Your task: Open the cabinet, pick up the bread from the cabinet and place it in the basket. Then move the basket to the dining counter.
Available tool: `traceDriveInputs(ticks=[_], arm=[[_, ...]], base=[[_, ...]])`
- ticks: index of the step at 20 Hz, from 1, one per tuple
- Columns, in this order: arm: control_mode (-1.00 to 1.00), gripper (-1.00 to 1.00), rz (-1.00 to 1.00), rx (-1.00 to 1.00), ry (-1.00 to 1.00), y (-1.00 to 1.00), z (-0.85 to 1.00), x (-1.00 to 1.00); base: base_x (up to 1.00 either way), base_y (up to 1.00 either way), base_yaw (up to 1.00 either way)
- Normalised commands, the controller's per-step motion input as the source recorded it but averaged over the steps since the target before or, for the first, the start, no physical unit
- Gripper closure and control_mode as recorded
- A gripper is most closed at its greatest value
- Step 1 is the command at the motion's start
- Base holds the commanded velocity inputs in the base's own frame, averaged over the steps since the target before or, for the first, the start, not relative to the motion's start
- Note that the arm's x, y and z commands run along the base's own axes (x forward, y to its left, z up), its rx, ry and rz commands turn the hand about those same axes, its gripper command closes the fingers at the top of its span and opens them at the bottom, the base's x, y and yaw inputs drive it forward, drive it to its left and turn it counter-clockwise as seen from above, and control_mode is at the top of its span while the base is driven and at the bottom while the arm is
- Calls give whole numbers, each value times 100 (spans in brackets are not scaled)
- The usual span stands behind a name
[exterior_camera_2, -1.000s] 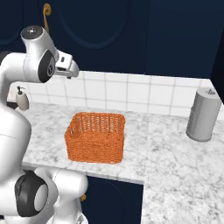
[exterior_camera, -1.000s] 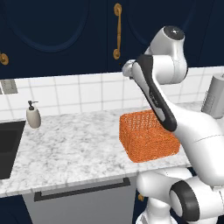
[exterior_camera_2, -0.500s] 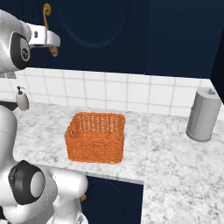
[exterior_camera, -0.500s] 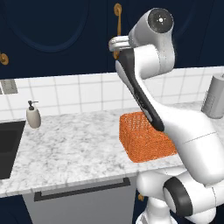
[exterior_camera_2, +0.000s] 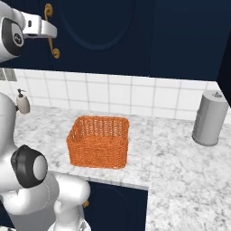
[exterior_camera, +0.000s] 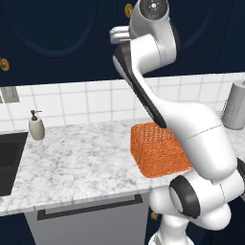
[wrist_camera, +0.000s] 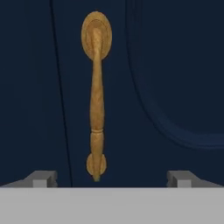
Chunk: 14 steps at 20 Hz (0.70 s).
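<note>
The white arm is raised high in front of the dark navy wall cabinet with arched-panel doors [exterior_camera_2: 103, 27], and its two-finger gripper [wrist_camera: 111, 177] stands wide apart with nothing between the tips — it faces the long brass bar handle [wrist_camera: 96, 94], which hangs upright on the closed door, a little to one side of the middle between the tips. Below, the bright orange woven basket [exterior_camera_2: 99, 140] sits on the white-grey marble worktop [exterior_camera_2: 180, 167], well apart from the grey cylindrical canister [exterior_camera_2: 210, 118] and the small soap bottle [exterior_camera: 36, 126] — the bread I cannot see.
</note>
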Motion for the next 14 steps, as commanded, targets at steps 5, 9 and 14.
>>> traceDriveInputs(ticks=[5,9,14], arm=[[-100,-100,0,0,0,0,-1,35],[-100,-100,0,0,0,8,-10,40],[-100,-100,0,0,-1,7,-13,40]], base=[[0,0,0],[0,0,0],[0,0,0]])
